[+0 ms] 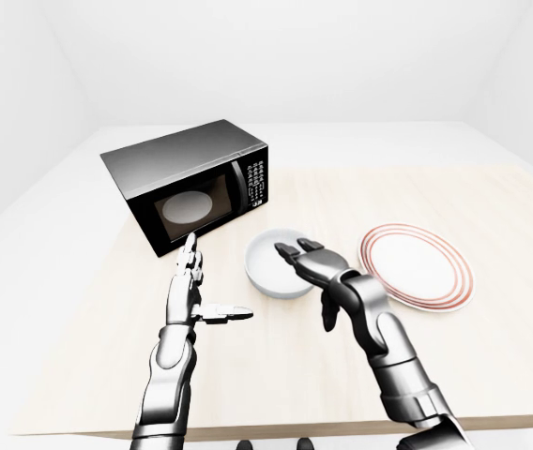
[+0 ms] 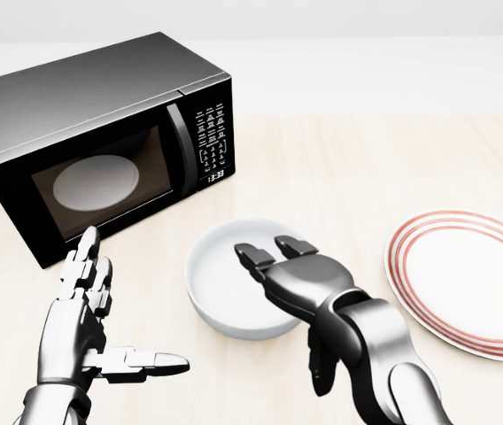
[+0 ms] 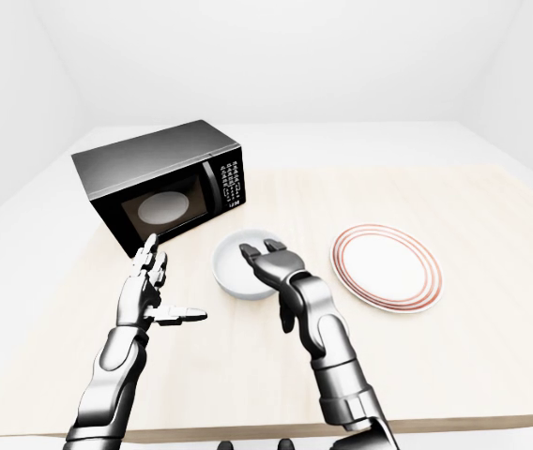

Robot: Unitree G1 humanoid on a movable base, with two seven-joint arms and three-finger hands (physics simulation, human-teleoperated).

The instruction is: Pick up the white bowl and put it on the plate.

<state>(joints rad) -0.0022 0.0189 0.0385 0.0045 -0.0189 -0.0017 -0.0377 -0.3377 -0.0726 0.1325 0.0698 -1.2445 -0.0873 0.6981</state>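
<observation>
Wooden counter (image 2: 340,159) carries a rigid, probably slippery white bowl (image 2: 225,301); its rim is overhung by the open right hand (image 2: 278,266), nothing gripped.

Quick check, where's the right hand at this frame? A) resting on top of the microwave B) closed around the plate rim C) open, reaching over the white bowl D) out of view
C: the right hand has its fingers spread over the white bowl, not closed on it; the red-ringed plate lies apart at the head view's right, and the microwave stands untouched at upper left.
</observation>
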